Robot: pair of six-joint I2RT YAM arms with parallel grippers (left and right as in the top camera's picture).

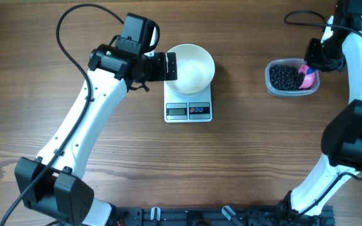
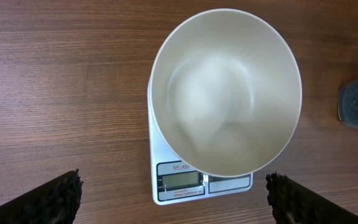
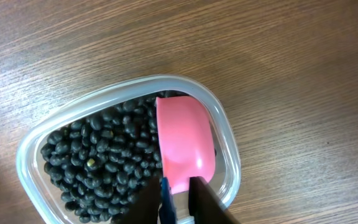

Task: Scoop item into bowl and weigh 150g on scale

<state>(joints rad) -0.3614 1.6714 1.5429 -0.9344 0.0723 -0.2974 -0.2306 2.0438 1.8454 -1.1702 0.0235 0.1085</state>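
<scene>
Left claw is hanging released, its fingers spread wide and gripping nothing. Just beside it, toward the middle of the counter, the white bowl is sitting on the scale. The bowl is holding nothing, and the scale's display is facing the near edge, too small to read.

Well apart to the right, the right claw is clenching, as far as can be seen, around the blue handle of the pink scoop. Directly below and ahead of this claw, the clear tub is holding the black beans, a glossy dark heap filling most of it. The scoop is lying on the beans against the tub's wall, with no beans showing on it.

Risks from here, as a judgement:
- The thin handle is sitting in a narrow pinch, so the scoop may be twisting under load and spilling beans.
- The tub looks light, so digging may be pushing or tipping it.
- The trip to the bowl is crossing open counter, inviting drops.
- The left claw, so near the bowl, may be nudging it and upsetting the reading.
</scene>
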